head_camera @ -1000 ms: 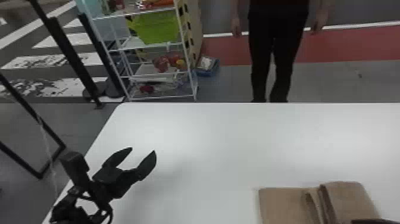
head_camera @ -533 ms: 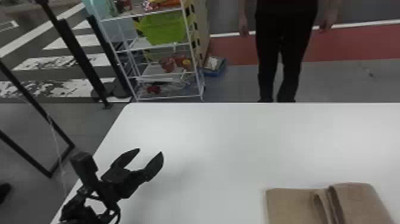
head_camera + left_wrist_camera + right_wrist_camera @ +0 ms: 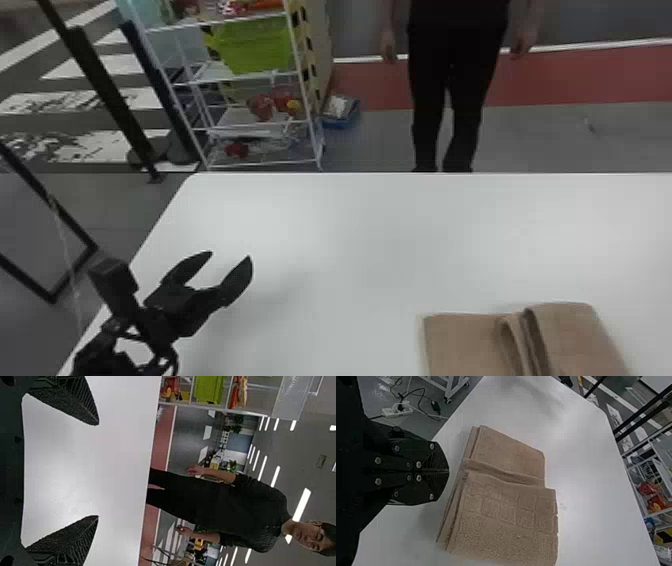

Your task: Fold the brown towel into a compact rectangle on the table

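Note:
My left gripper point(image 3: 231, 254) stands open over the table's left part, apart from the towel; in the left wrist view the same gripper point(image 3: 98, 470) has nothing between its fingers. The brown towel point(image 3: 575, 340) lies folded at the front right of the table, with a raised fold running between a lower flat part and a thicker part. In the right wrist view the towel point(image 3: 510, 514) shows stacked layers along one edge. Beside that edge, my right gripper point(image 3: 448, 471) is shut, its fingers pressed together with no cloth between them.
The white table point(image 3: 350, 240) spreads widely to the left of and beyond the towel. Past its far edge stand a person and a white shelf rack point(image 3: 230, 77) with a green basket point(image 3: 255, 45). A power strip point(image 3: 397, 411) and cables lie on the floor.
In the head view the whole scene has shifted somewhat to the left. A dark tip near the towel at the bottom right edge has left that view. The towel's folds look the same.

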Available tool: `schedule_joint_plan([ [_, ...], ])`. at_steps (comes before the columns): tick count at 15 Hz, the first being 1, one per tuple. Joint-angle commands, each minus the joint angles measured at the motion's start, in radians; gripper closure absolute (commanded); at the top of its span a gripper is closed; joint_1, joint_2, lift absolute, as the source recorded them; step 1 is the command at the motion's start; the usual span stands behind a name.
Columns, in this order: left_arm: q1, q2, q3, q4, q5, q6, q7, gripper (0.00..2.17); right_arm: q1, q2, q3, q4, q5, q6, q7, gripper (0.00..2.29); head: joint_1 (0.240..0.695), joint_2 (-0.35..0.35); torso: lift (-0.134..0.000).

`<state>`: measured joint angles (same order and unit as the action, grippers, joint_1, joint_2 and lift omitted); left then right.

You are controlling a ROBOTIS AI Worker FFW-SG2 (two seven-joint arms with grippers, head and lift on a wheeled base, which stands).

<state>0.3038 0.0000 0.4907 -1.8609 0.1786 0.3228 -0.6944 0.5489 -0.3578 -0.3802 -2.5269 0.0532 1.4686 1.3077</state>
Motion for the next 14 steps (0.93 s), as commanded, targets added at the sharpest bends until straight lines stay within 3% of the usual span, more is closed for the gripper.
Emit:
schedule_joint_plan([
  [1, -0.002, -0.003, 0.0, 0.005, -0.001, -0.004, 0.0, 0.04, 0.009, -0.027, 0.024, 0.04, 0.068, -0.009, 0.012, 2.05, 0.695, 0.18, -0.123],
  [5, -0.002, -0.003, 0.006, 0.006, -0.002, -0.008, -0.008, 0.04, -0.083, -0.058, 0.107, 0.142, 0.163, 0.003, -0.004, 2.05, 0.695, 0.138, -0.123],
  [12, 0.003, -0.003, 0.025, 0.005, 0.002, -0.008, -0.022, 0.04, -0.308, -0.058, 0.259, 0.3, 0.235, 0.092, -0.076, 2.04, 0.695, 0.116, -0.123],
  [14, 0.004, -0.003, 0.029, 0.006, 0.001, -0.011, -0.022, 0.04, -0.35, -0.052, 0.31, 0.326, 0.263, 0.089, -0.128, 2.04, 0.695, 0.122, -0.123],
])
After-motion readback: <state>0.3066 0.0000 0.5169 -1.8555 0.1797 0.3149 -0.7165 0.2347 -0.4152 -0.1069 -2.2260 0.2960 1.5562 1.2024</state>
